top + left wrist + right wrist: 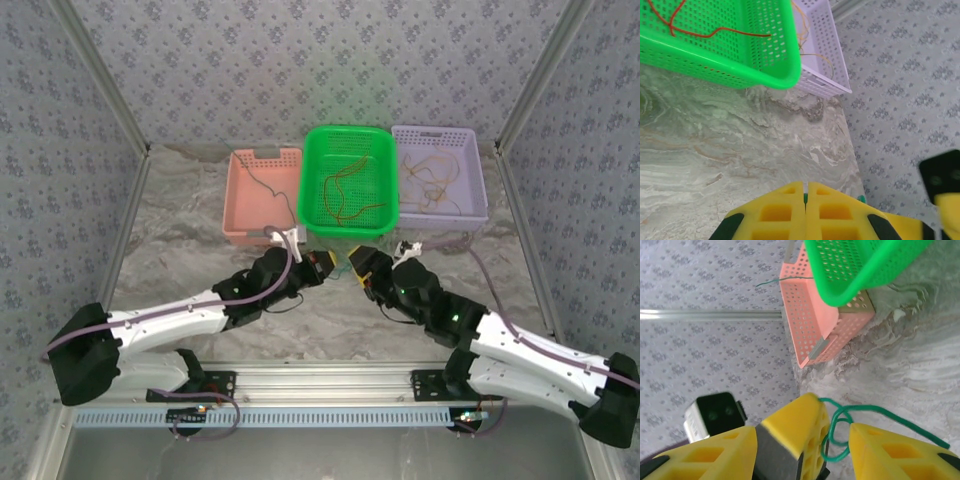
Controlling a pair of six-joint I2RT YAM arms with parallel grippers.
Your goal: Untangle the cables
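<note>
Right gripper [804,430] spread around green cable [900,422] loop, tail slanting lower-right, left gripper [805,189] pinching it

Both arms are built of white link shells joined by black joint housings, as seen on the left arm [180,320] and the right arm [520,350]. A thick purple-grey cable [150,318] is routed along each arm. Black bases are bolted to a silver slotted rail [320,385]. A small green light [455,318] is lit on the right arm. The left gripper [328,265] and the right gripper [360,266] are fitted with bright yellow fingers [775,212]. These are moulded with rectangular recesses and carried on black mounts.
</note>
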